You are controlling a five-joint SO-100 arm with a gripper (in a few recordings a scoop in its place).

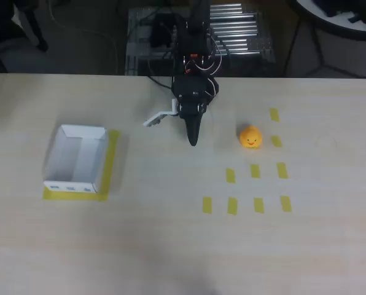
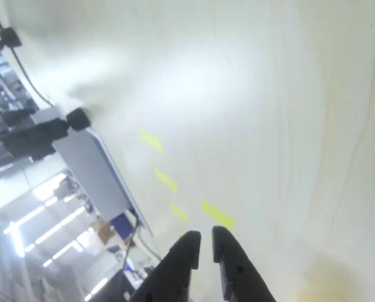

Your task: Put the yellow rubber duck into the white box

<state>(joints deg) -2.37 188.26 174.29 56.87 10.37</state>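
On desk (image 1: 171, 246), mid-rear: gripper (image 1: 193, 138) empty, fingers together, tip pointing down at bare wood. Yellow rubber duck (image 1: 250, 137) near, to its right in overhead view, among yellow tape marks (image 1: 255, 171). White box (image 1: 76, 158) well apart, left. Step: approach, duck not yet grasped. Next: open fingers, shift right over duck, descend.

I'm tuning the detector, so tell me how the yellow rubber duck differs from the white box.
The yellow rubber duck is small, rounded and yellow-orange; the white box is much larger, rectangular and white. The duck sits among scattered yellow tape strips; the box sits on a yellow tape outline. Both rest on the table, untouched by the fingers.
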